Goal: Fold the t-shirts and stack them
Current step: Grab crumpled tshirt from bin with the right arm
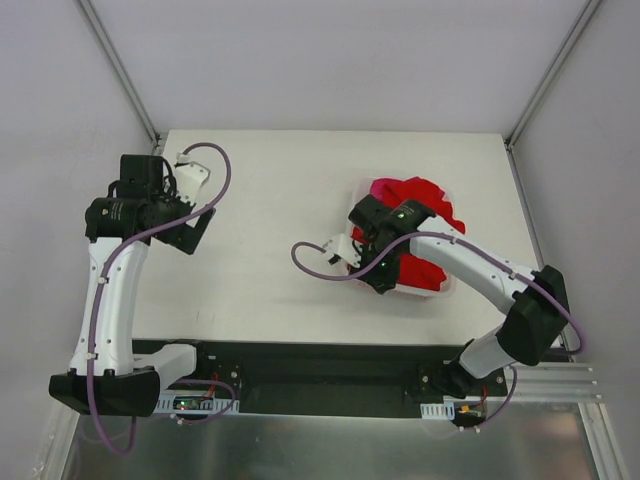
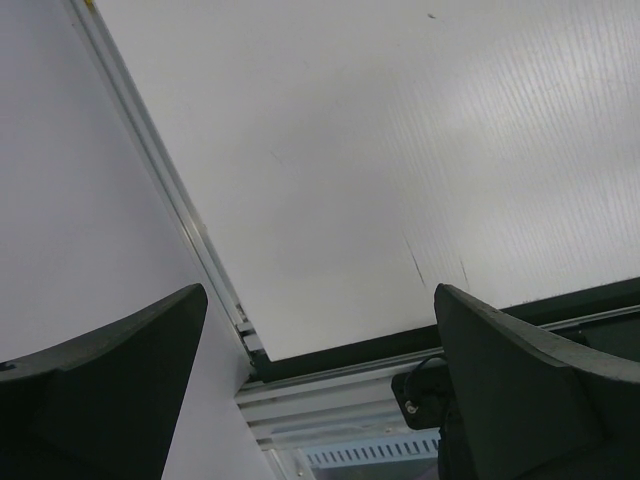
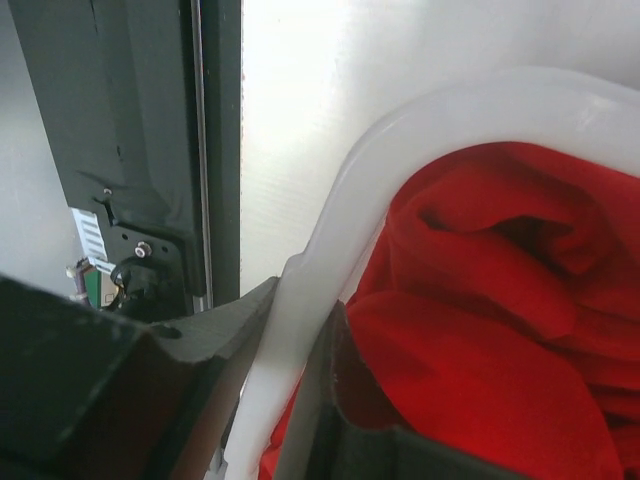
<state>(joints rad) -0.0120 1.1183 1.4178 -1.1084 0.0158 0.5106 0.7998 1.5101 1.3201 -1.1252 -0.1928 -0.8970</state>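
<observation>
Your t-shirts [image 1: 412, 192] [image 3: 500, 300] lie bunched in a crumpled red heap inside the white basket [image 1: 443, 290] [image 3: 400, 130], which sits on the right half of the surface [image 1: 270, 200] [image 2: 400, 150]. None of them is spread out or folded, and you cannot tell from the folds how many are in there. The heap fills the basket up to its rim, and cloth bulges over the far edge in the overhead view. Your right claw [image 1: 383, 278] [image 3: 300, 310] is at the basket's near-left side with its jaws nearly together, straddling the rim: one finger is outside the wall, the other inside it, and the plastic is pinched between them. Red cloth presses against the inner finger, but you cannot tell whether any of it is caught in the pinch. Your left claw [image 1: 193, 236] [image 2: 320, 292] is well apart from all this, held above the left edge of the surface with its jaws spread wide and nothing between them.
</observation>
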